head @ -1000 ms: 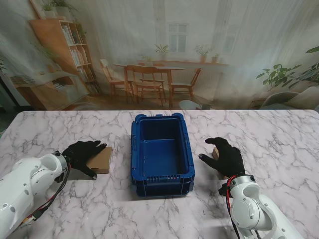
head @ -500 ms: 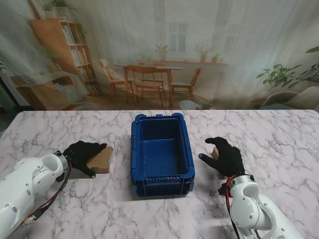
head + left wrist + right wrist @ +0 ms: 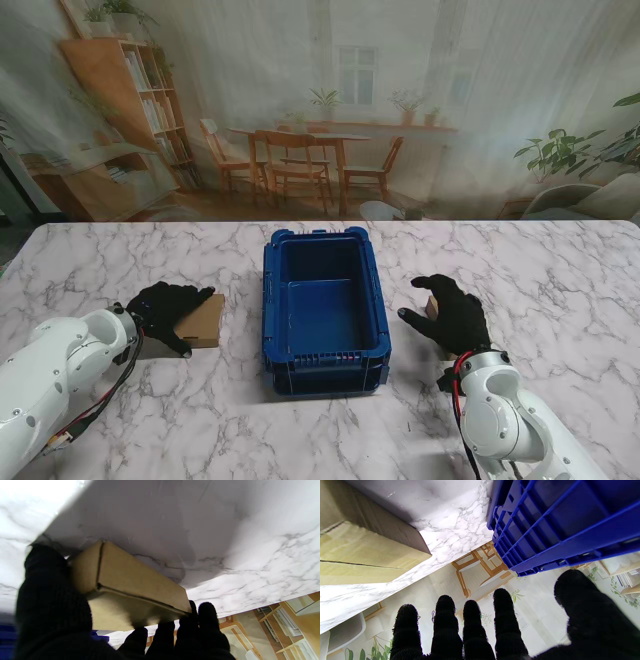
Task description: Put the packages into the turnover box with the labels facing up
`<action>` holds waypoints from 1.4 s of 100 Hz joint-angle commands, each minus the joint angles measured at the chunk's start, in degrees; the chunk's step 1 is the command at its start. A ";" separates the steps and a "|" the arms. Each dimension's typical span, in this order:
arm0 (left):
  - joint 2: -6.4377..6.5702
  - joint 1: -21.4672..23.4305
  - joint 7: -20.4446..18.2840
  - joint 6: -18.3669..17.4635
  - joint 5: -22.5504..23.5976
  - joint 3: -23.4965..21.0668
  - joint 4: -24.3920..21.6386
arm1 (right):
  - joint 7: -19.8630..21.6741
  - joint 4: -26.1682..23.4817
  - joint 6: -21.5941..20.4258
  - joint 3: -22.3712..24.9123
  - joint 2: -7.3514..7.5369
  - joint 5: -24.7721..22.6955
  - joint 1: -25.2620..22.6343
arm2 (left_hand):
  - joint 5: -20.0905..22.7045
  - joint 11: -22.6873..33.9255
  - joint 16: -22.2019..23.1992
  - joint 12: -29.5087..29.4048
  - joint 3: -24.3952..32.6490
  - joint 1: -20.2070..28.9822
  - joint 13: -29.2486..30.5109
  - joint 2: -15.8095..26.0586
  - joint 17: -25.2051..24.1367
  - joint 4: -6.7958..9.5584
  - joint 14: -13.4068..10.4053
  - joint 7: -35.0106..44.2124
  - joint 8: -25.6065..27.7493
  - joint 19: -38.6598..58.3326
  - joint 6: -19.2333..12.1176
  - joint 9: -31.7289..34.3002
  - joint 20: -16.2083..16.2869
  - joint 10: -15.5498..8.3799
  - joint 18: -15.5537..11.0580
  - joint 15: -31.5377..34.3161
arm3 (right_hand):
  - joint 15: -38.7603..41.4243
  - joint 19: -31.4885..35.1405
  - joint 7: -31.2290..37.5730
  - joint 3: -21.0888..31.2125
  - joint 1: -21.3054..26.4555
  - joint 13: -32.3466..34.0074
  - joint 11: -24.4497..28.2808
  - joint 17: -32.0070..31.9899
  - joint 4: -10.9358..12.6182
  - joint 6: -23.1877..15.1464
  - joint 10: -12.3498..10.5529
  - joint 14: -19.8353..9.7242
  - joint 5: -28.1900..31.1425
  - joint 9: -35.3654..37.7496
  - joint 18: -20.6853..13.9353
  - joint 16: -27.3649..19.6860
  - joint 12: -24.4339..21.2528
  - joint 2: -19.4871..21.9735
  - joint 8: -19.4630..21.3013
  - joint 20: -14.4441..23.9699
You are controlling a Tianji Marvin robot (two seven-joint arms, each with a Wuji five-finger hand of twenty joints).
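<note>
The blue turnover box [image 3: 325,345] stands in the middle of the table, with nothing visible inside. To its left lies a brown cardboard package [image 3: 203,321]. My left hand [image 3: 163,308] is shut on the package [image 3: 130,587], thumb [image 3: 45,587] on one end and fingertips [image 3: 200,620] hooked over the far edge; it looks tilted, and no label shows. To the right of the box, my right hand [image 3: 452,312] is spread open over a second cardboard package [image 3: 432,306] that it mostly hides. In the right wrist view this package [image 3: 357,552] lies apart from the fingers [image 3: 470,627].
The box's ribbed blue wall [image 3: 545,530] is close beside my right hand. Bare marble table [image 3: 560,280] stretches to the far left and far right. A printed room backdrop stands beyond the table's far edge.
My left forearm has sunk slightly and the hand has drawn a little toward me on the package. The right hand and the blue box are as before.
</note>
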 commanded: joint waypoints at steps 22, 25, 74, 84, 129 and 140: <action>0.31 -1.00 -3.36 -0.15 -1.26 2.11 2.74 | 0.38 -0.14 0.66 -0.07 0.04 -0.68 -0.25 | 1.43 -15.75 -14.01 -22.61 6.30 -1.06 0.76 3.49 -0.64 1.24 2.10 2.77 2.06 -1.30 -3.88 -1.47 -0.67 0.46 1.46 -1.96 | -3.21 -1.82 -1.17 -0.82 -2.62 -2.48 0.89 -0.66 -1.60 0.50 0.35 0.10 -2.42 -3.27 0.35 0.72 -0.01 -0.56 1.00 1.42; 0.36 -1.14 -3.41 -0.01 -1.09 2.29 2.87 | 0.25 -0.07 0.66 -0.08 0.04 -0.88 -0.23 | 1.43 -16.91 -16.33 -24.37 5.58 -1.81 -0.05 3.17 -0.95 0.62 2.38 2.72 2.00 -2.62 -3.84 -1.83 -1.16 0.80 1.52 -3.42 | -3.33 -1.86 -1.20 -0.83 -2.60 -2.73 0.93 -0.66 -1.59 0.52 0.39 0.20 -2.44 -3.30 0.24 0.67 0.00 -0.66 1.00 1.50; 0.01 -2.13 -1.04 0.64 -3.03 3.24 4.83 | 0.52 -0.09 0.80 -0.08 0.21 -1.75 -0.27 | 1.45 -18.60 -26.60 -31.25 3.43 -6.34 -4.37 0.72 -1.93 -2.07 2.86 1.85 -3.80 -8.40 -3.30 -0.49 -4.50 3.27 1.44 -5.20 | -4.09 -2.48 -1.67 -1.11 -2.80 -4.25 1.02 -1.31 -1.61 0.49 0.37 -0.04 -2.72 -4.12 -0.21 0.26 -0.08 -0.88 1.00 2.43; -0.01 -2.93 -1.94 0.83 -4.00 4.19 5.48 | 0.69 -0.08 0.91 -0.15 0.24 -1.80 -0.22 | 1.46 -15.37 -24.23 -25.71 3.65 -5.30 -2.79 1.11 -1.66 -1.59 2.43 2.01 -4.20 -7.08 -2.99 2.43 -3.67 2.03 1.08 -3.68 | -4.10 -2.62 -1.74 -1.21 -2.81 -4.35 0.91 -1.34 -1.62 0.46 0.45 -0.06 -2.79 -4.10 -0.17 0.24 -0.16 -0.76 1.04 2.62; -0.07 -1.68 -4.06 1.01 -3.96 3.02 3.41 | 0.35 0.02 1.12 -0.31 0.14 -1.65 -0.02 | 1.44 7.00 -1.15 -0.88 12.87 8.85 4.91 5.49 2.28 4.67 0.96 2.87 1.92 3.60 -3.27 7.82 4.42 -2.98 1.74 8.58 | -4.06 -3.01 -1.82 -1.49 -2.54 -4.33 1.01 -1.28 -1.57 0.51 0.46 0.07 -2.70 -4.07 -0.20 0.21 -0.17 -0.16 1.18 3.21; -0.28 -0.95 -4.09 0.74 -4.28 1.87 2.31 | 0.29 -0.01 1.10 -0.30 0.13 -1.62 -0.05 | 1.72 9.57 2.47 1.89 16.88 12.58 5.87 6.99 3.16 5.84 0.65 3.75 4.22 5.16 -3.79 8.36 5.57 -3.53 1.87 10.97 | -4.05 -3.07 -1.81 -1.55 -2.48 -4.31 1.05 -1.20 -1.55 0.53 0.50 0.04 -2.68 -4.05 -0.22 0.21 -0.16 -0.12 1.21 3.35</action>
